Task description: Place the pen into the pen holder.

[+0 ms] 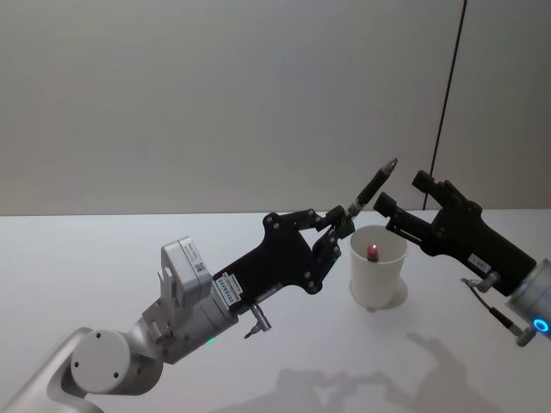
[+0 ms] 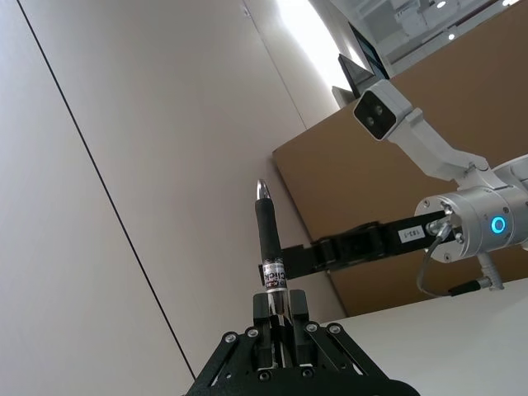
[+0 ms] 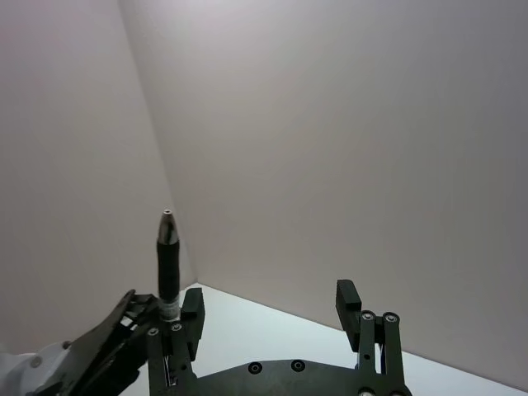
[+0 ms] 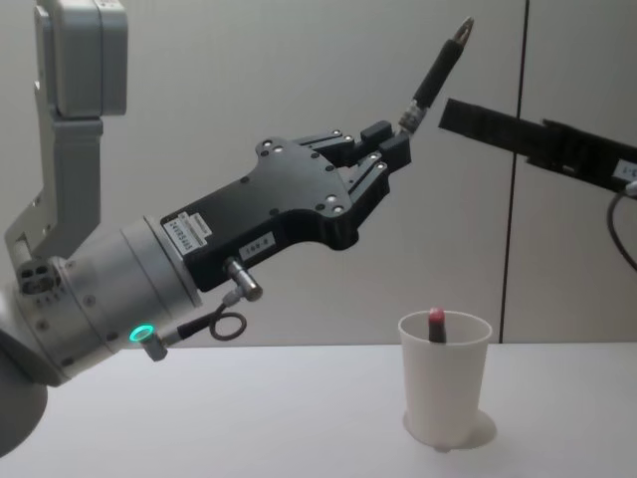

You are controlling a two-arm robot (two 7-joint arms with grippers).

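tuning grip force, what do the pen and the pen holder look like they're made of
The pen looks like plastic: matte black barrel, shiny metallic tip, printed label band near the left hand. The pen holder seems to be paper: matte white, rolled rim, thin tapered wall, though thin plastic can't be ruled out.

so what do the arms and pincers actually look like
Silver-grey arms with glowing wrist rings, green left, blue right. The left pincer and right pincer are black, angular, screw-studded, with white labels. A thin cable loops at the right wrist.
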